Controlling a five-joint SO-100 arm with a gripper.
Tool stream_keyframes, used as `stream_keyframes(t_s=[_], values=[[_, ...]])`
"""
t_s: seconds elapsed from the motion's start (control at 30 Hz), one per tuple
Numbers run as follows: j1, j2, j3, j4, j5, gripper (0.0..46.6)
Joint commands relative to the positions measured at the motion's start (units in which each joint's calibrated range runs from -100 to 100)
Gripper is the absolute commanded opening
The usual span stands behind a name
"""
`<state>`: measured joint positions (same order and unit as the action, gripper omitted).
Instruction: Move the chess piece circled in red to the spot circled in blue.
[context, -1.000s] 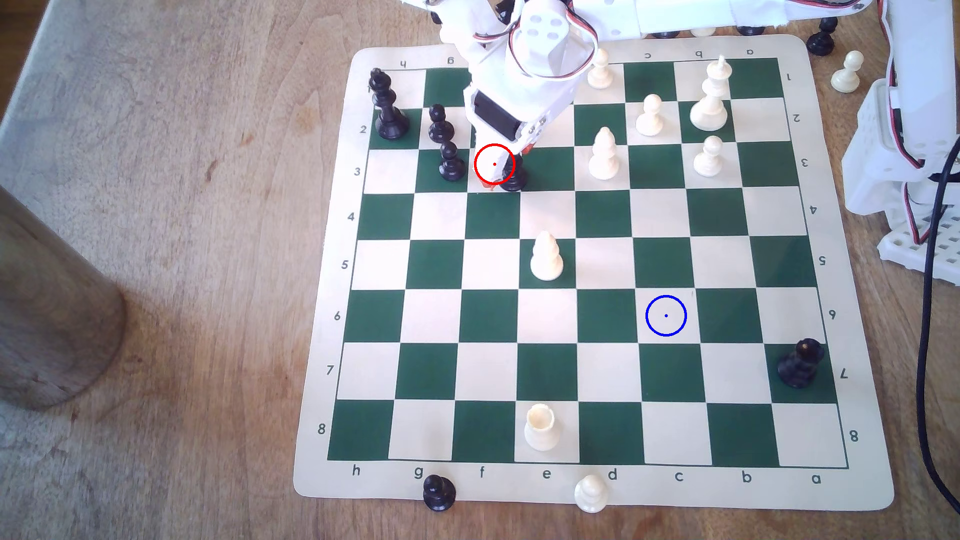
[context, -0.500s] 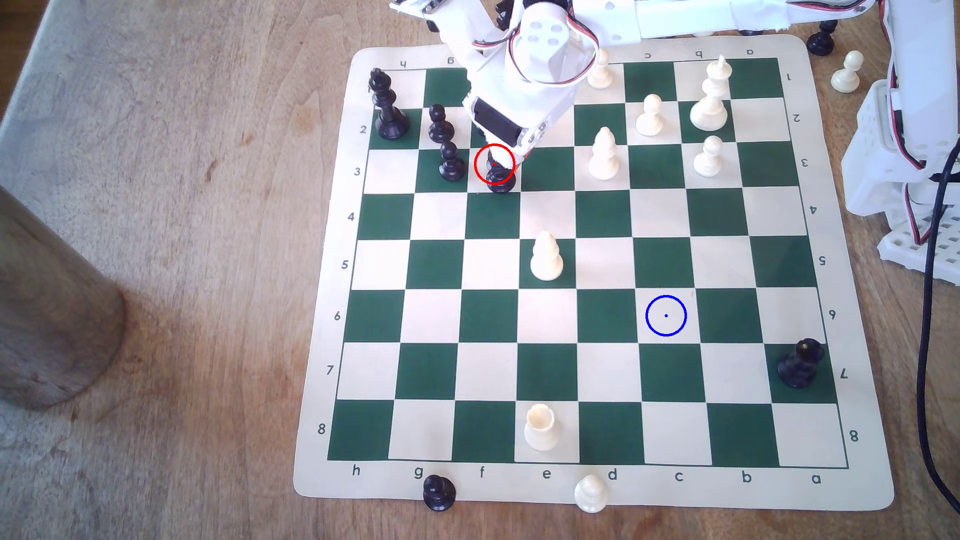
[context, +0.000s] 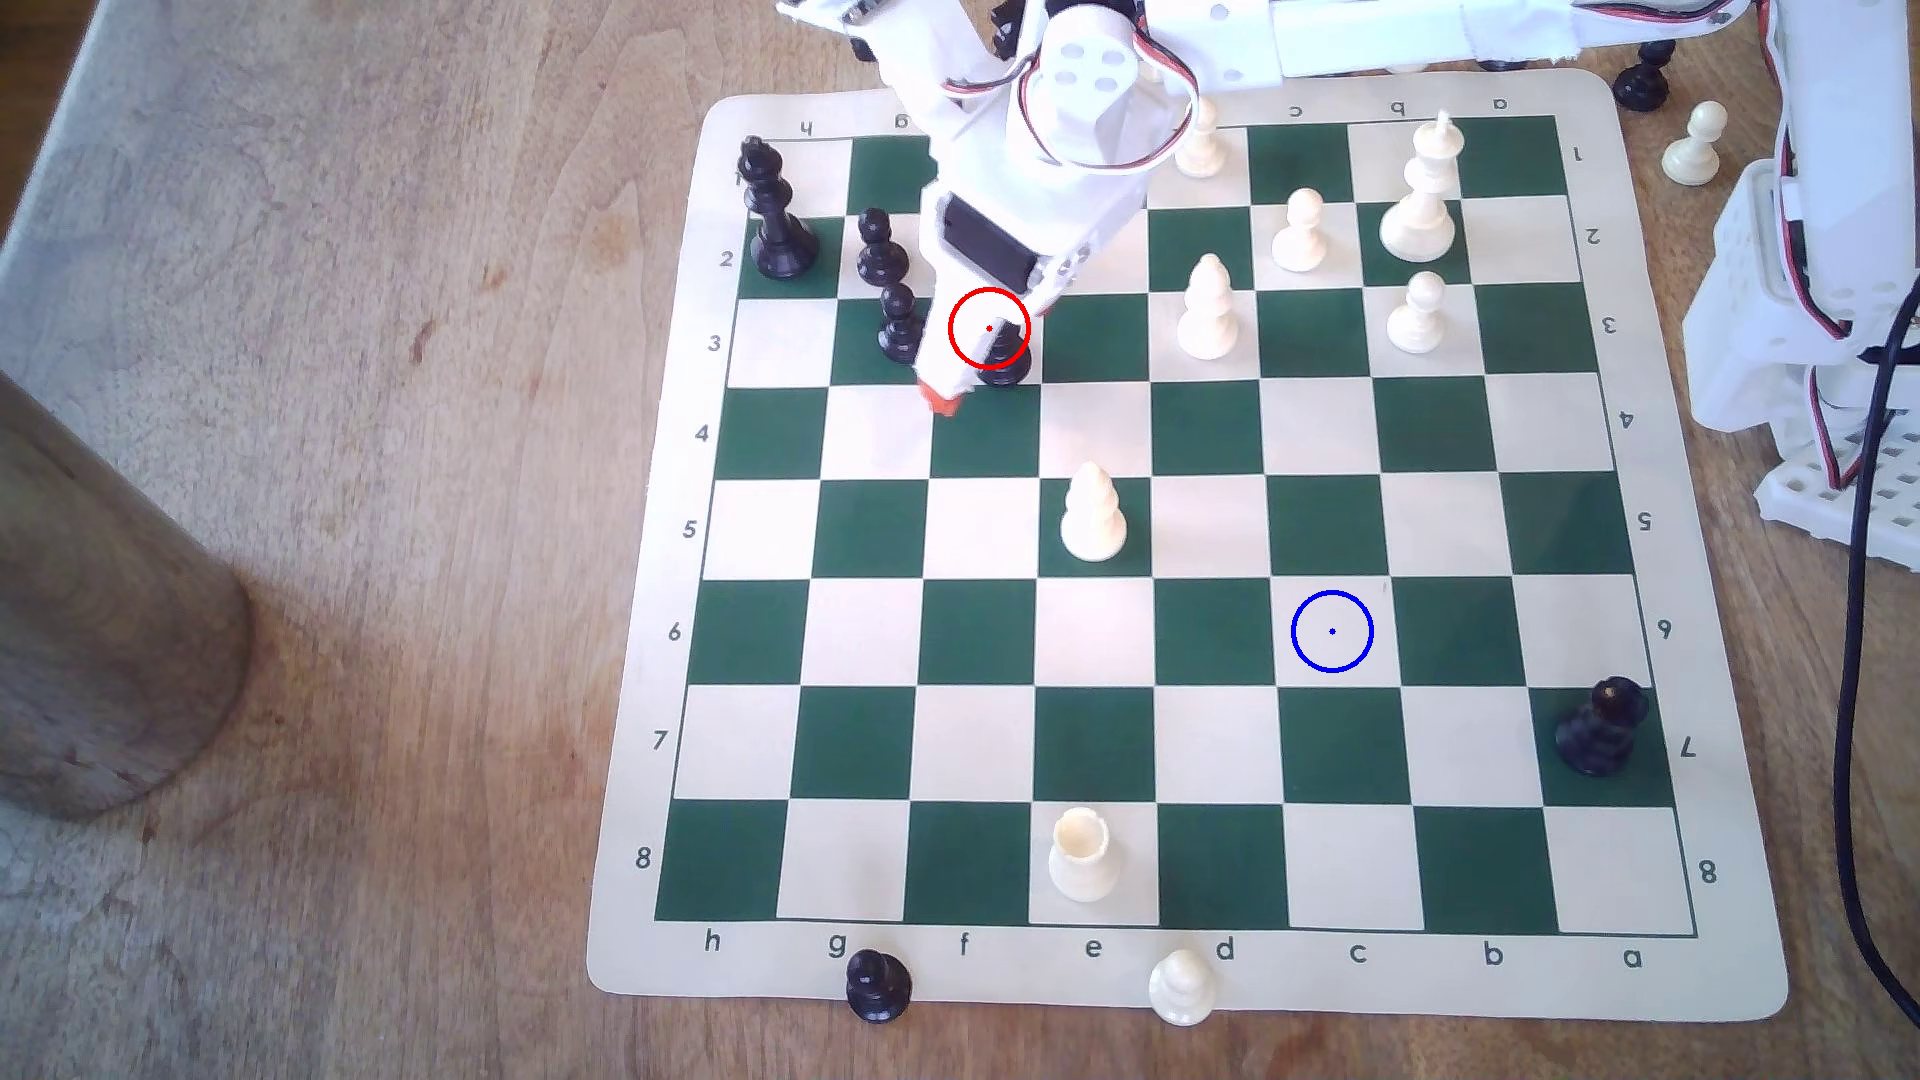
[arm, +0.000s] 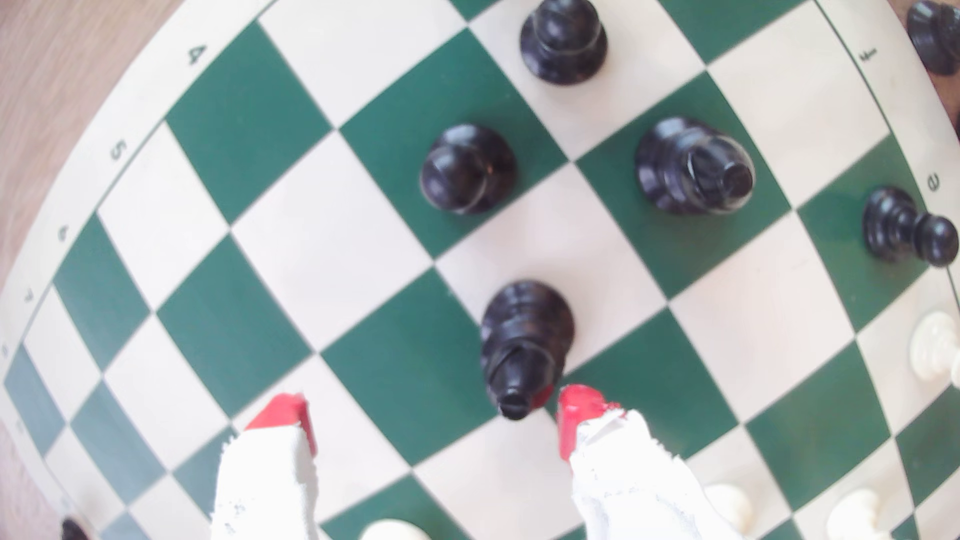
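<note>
My gripper (arm: 434, 415) hangs with its red-tipped fingers (arm: 576, 410) spread apart, gripping nothing, and the chess piece (arm: 524, 340) stands on its cream square inside the red ring, close against one tip. I worry that closing off-centre will tip it into the black pawns (context: 902, 324) just beside it, far from the spot (context: 1332, 631).

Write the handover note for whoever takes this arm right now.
Gripper: open, red-tipped fingers down around the black bishop; one tip is beside its head, the other stands clear, nothing gripped.
Bishop: upright on its cream row-3 square under the red ring, beside two black pawns.
Blue-ringed spot: bare cream square in row 6.
Done: approach only.
Left: centre, close, lift, carry to the spot, release.
</note>
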<state>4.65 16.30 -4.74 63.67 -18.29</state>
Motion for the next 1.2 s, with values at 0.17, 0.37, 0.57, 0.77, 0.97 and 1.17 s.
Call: stream_keyframes(t_s=[0.17,0.37,0.57,0.77,0.97,1.17], values=[[1.18,-3.82,-3.69,-2.57,0.24,23.6],[0.95,-2.46,-4.05,-3.14,0.2,21.0],[0.87,-1.1,-4.23,-4.29,0.05,19.1],[0.71,-0.17,-4.32,-3.8,0.2,15.3],[0.4,-0.08,-4.32,-3.55,0.44,7.1],[0.16,-0.68,-4.41,-3.14,0.78,0.9]])
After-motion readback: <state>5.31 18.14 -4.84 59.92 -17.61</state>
